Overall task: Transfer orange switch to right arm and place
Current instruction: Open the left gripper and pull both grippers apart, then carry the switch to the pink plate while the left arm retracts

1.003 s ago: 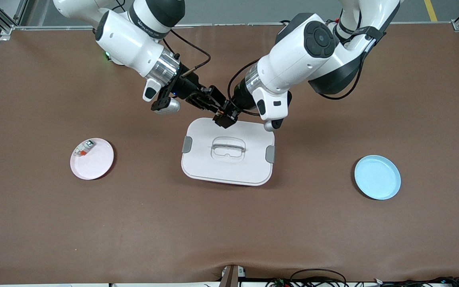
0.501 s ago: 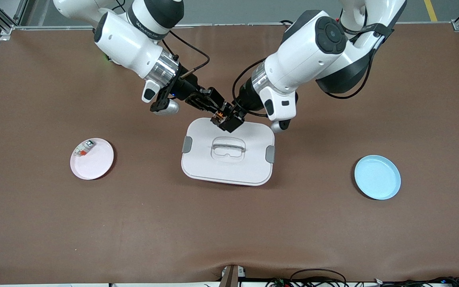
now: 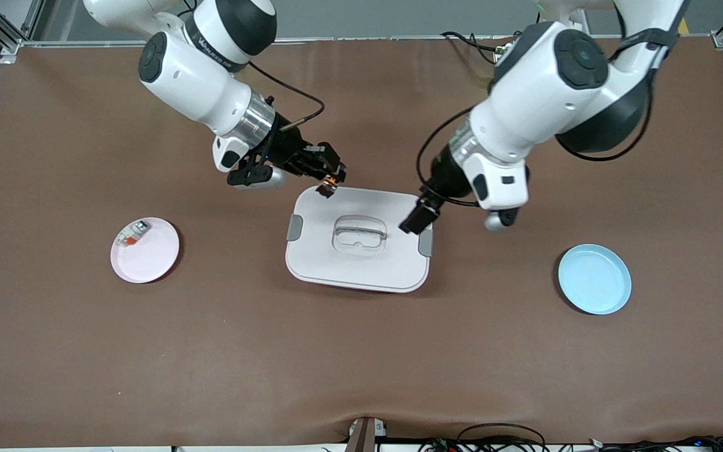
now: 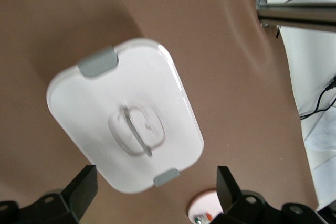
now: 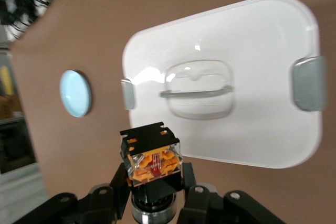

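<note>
left hand (image 3: 417, 219) released, withdrew — right hand (image 3: 330, 182) keeps orange switch (image 3: 328, 184)

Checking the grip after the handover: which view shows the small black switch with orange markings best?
The right wrist view: the black orange-marked switch sits close-up in the right gripper. The front view shows a speck; the left wrist view misses it.

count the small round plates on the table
2. The pink plate lies toward the right arm's end of the table, with a small white-grey part on it. The blue plate lies toward the left arm's end, holding nothing. None looks hidden.
</note>
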`<action>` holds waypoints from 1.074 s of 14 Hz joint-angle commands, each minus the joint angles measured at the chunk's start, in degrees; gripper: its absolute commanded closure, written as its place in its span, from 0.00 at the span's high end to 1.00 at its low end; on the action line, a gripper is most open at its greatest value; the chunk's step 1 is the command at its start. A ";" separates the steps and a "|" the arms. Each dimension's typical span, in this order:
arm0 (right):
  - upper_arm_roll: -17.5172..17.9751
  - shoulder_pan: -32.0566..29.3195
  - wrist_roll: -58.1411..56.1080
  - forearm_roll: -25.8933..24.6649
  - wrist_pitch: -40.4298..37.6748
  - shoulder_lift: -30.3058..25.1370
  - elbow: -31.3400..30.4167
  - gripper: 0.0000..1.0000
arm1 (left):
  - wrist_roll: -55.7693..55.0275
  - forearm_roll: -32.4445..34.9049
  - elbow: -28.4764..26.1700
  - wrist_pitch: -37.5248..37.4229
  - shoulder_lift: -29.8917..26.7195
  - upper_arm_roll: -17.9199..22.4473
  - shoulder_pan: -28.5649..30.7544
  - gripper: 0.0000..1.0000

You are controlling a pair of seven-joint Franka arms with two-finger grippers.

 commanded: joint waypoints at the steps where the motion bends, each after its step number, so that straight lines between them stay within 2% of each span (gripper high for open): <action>1: 0.40 -2.99 -6.00 -7.76 -8.95 -1.66 0.45 0.00 | 7.97 3.15 -0.15 -4.98 -1.29 -0.15 3.47 1.00; 5: 0.49 -8.70 -19.97 -24.01 -22.68 -4.12 0.53 0.00 | 23.60 4.74 -0.15 -9.47 -2.95 -0.07 9.89 1.00; 7: 0.49 -10.99 -25.86 -28.42 -26.29 -5.18 0.27 0.00 | 30.21 5.35 -0.24 -12.11 -3.57 -0.07 12.53 1.00; 10: 0.49 -15.99 -40.86 -32.13 -27.28 -6.58 -1.57 0.00 | 39.18 12.37 -0.24 -15.36 -4.53 0.02 14.04 1.00; 12: 0.49 -20.12 -53.78 -34.41 -27.10 -6.85 -2.01 0.00 | 41.83 12.83 -0.24 -17.21 -5.33 -0.15 16.23 1.00; 15: 0.49 -22.78 -59.99 -43.00 -26.58 -8.25 -3.94 0.00 | 45.25 12.83 -0.24 -19.67 -7.17 -0.07 18.60 1.00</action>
